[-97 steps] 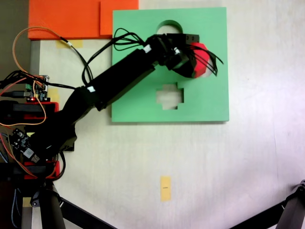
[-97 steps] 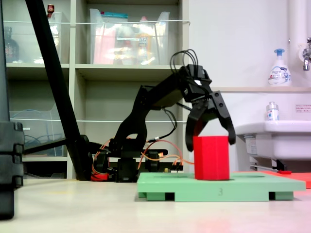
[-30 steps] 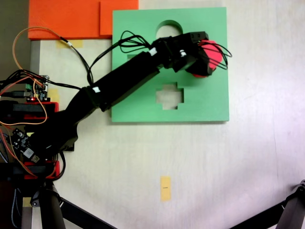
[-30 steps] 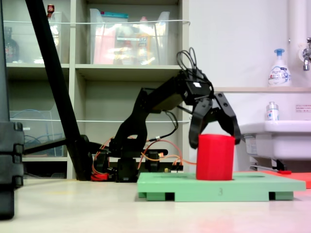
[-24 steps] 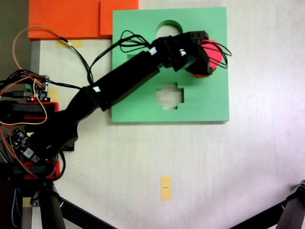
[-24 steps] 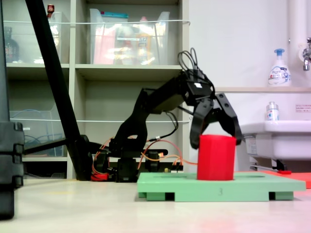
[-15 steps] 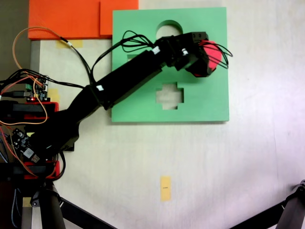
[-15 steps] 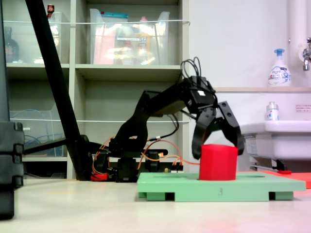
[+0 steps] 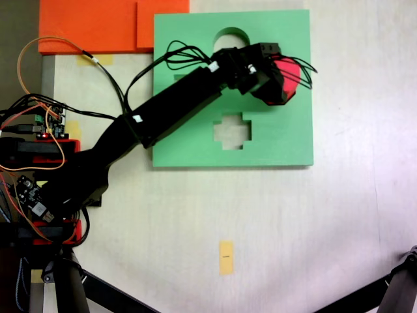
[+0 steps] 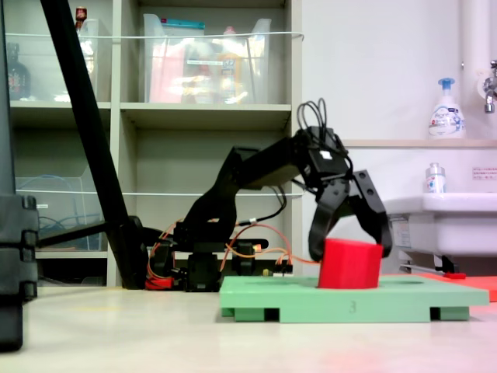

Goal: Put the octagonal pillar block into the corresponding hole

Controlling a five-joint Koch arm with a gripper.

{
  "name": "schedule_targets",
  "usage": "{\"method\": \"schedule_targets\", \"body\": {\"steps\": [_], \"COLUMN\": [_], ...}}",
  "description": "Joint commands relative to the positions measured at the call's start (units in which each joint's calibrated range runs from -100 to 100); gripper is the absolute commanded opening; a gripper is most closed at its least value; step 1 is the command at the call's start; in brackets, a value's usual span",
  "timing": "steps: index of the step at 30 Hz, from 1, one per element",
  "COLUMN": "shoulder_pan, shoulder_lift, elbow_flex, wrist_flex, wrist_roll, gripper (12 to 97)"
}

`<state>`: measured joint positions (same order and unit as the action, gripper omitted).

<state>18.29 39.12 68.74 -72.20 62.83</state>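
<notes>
**One red block low in the green board, pincer astride it**

One octagonal pillar block [image 10: 349, 264], bright red, sits partly sunk into the green foam board [image 9: 287, 140], so that only its upper part stands above the board's surface in a fixed view from the side. Its top edge looks slightly tilted there, higher on the left. Seen from above in a fixed view, the block [image 9: 290, 77] lies in the board's upper right area, covering the corresponding hole; the hole's own outline is hidden under block and arm.

The single black pincer [image 10: 349, 242] hangs over the block with its two jaws spread, one down each side of the block's top. Whether the tips press the foam cannot be told, but the jaws stand apart at the block's width.

Two other cutouts show on the board: one round cutout [image 9: 225, 37] at the top edge and one cross-shaped cutout [image 9: 232, 132] below the arm. Two orange foam slabs [image 9: 91, 25] lie on the tabletop [image 9: 260, 228], touching the board's upper left corner. One small yellow tape strip [image 9: 225, 257] lies well apart from the board.
</notes>
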Motion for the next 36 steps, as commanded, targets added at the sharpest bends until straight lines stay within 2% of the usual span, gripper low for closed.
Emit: {"method": "schedule_targets", "body": {"steps": [1,4,9,13,18,22,24,27,32,34,36], "shoulder_pan": [1.17,1.56,1.76,1.76,-0.05,-5.52,-9.08,-16.12,-21.59,-22.76,-23.25], "shoulder_lift": [-0.30,-0.86,-9.93,-25.58,-48.62,-63.98,-68.73,-71.39,-69.29,-73.62,-83.68], "elbow_flex": [3.14,3.14,3.24,3.14,3.24,3.04,3.04,3.04,-1.44,-14.40,-34.84], "wrist_flex": [-3.06,-5.27,-13.55,-21.54,-27.71,-27.80,-27.80,-27.80,-27.80,-26.84,-14.42], "wrist_roll": [0.98,1.56,1.71,1.12,-10.74,-30.38,-34.09,-39.95,-42.88,-43.13,-43.57], "gripper": [72.8,95.0,95.5,95.5,95.2,74.4,71.3,60.1,56.4,56.4,56.4]}}
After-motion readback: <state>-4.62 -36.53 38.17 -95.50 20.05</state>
